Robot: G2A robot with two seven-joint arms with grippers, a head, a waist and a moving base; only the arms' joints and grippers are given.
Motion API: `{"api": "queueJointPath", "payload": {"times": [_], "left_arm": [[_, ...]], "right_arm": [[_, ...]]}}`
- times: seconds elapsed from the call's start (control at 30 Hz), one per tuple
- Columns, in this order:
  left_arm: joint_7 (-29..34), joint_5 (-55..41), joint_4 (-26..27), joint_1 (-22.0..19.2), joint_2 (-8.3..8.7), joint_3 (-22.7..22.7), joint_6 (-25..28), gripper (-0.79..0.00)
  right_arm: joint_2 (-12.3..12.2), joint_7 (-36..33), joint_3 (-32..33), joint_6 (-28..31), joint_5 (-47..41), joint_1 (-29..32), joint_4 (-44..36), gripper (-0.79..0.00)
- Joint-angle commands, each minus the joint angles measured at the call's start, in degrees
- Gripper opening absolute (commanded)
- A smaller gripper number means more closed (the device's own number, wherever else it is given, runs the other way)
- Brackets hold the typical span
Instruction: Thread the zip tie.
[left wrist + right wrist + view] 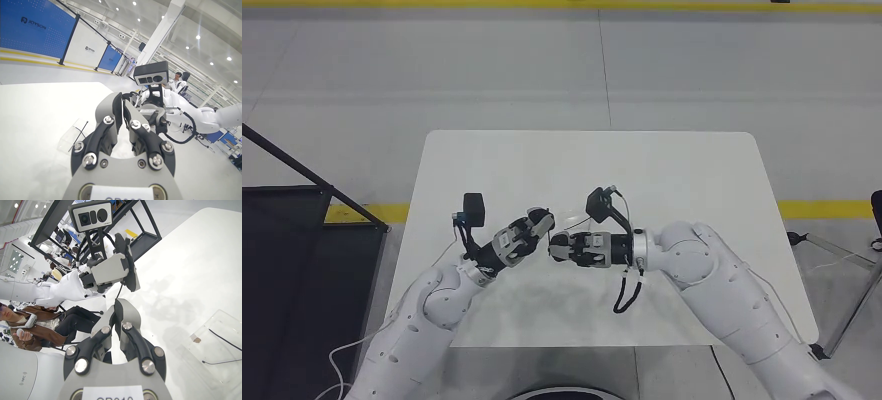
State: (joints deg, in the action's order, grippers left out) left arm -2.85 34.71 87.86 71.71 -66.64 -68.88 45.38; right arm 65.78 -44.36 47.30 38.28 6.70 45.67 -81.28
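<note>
Item: zip tie [119, 291], a thin black strand; it hung in the air near the clear tray [225, 317], spanning the short gap between two grippers. Left gripper [121, 102]: jaws pressed together, pinching one end; right gripper [117, 306]: jaws pressed together on the other end, apparently at the tip. Spare ties [223, 339] lay inside the tray. Handling, as judged: very light, springy, slick, prone to twist; best gripped close to tip and head, to keep the free length short.

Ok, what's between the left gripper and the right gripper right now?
A short stretch of the black zip tie runs from the left gripper to the right gripper, nothing else. The right wrist view shows it.
</note>
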Motion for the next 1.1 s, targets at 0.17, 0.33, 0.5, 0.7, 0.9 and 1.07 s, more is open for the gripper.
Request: {"api": "queueJointPath", "payload": {"times": [0.17, 0.33, 0.5, 0.7, 0.9, 1.07], "left_arm": [[0.3, 0.1, 0.0, 0.0, -0.11, -0.2, 0.1, -0.785], [0.4, 0.0, 0.0, 0.1, -0.18, -0.3, 0.2, -0.785], [0.4, 0.2, 0.1, 0.1, -0.27, -0.4, 0.3, -0.785], [-1.3, 3.6, 0.7, 0.3, -0.32, -1.4, -1.2, -0.785], [-3.2, 4.4, 0.4, 1.3, -0.18, -3.2, -0.5, -0.785], [-4.4, 4.2, -0.1, 2.1, -0.13, -4.3, -0.3, -0.785]], "right_arm": [[0.2, -0.4, 0.0, -0.1, -0.2, -0.1, 0.1, -0.785], [0.2, -0.3, 0.1, -0.2, 0.0, -0.1, 0.1, -0.785], [0.3, -0.3, 0.2, -0.2, 0.1, 0.1, 0.1, -0.785], [0.1, 1.2, 1.7, 0.0, 0.1, 0.8, 0.3, -0.271], [-1.4, 1.7, 6.7, 0.3, 0.5, 4.1, -0.9, -0.049], [-3.0, -0.4, 11.6, -5.1, 2.2, 7.1, -3.9, 0.000]]}}
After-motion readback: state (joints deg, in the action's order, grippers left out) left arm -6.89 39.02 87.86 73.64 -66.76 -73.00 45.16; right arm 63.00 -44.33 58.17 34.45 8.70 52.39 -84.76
